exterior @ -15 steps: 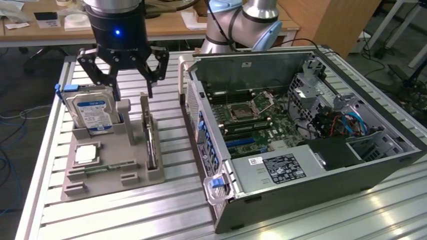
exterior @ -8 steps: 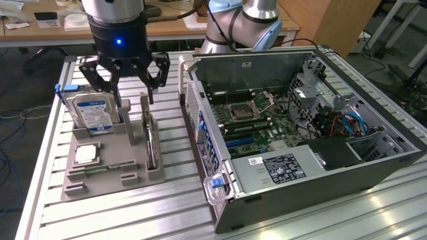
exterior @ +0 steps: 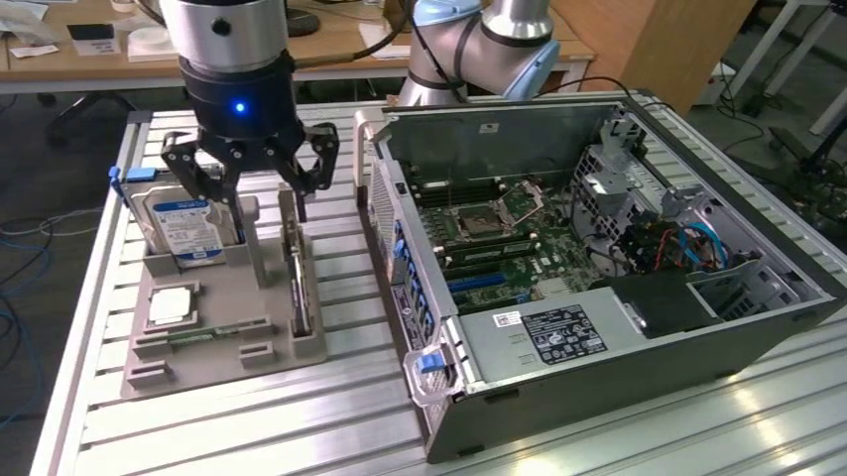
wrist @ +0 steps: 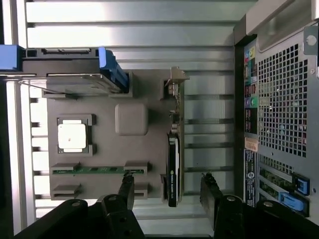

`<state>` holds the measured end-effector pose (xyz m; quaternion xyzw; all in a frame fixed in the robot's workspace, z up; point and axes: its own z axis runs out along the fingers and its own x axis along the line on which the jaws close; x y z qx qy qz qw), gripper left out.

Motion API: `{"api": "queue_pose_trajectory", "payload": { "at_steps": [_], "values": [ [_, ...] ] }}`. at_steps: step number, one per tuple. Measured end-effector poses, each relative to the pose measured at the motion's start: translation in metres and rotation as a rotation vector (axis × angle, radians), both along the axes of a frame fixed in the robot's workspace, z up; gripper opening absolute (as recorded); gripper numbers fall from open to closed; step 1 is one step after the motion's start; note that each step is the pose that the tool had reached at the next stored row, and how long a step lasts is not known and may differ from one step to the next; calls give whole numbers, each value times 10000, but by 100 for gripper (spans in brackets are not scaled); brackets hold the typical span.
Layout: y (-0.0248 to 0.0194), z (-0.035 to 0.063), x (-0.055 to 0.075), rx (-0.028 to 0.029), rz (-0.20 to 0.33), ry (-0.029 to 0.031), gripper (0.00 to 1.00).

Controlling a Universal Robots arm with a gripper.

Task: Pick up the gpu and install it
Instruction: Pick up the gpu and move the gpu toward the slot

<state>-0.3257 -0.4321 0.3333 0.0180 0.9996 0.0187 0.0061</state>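
The gripper (exterior: 258,196) is held wide open and nothing is gripped. The gpu (wrist: 173,169) is stood on its thin edge in the gray tray (exterior: 212,297), below the gripper and between its two fingers. Its long side is laid from far to near.

Arm (exterior: 517,50): silver tubular segments with pale blue joint caps. Wrist section (exterior: 232,30): a plain silver cylinder. Gripper (exterior: 261,203): black housing that carried one lit blue indicator (exterior: 240,107). Its fingers (exterior: 196,174) were black linked bars with pivot pins visible.
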Motion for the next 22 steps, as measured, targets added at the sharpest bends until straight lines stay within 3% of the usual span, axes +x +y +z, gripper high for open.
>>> {"api": "queue_pose_trajectory", "payload": {
  "at_steps": [22],
  "values": [
    [-8,-353,34,-3,0,5,65]
  ]
}}
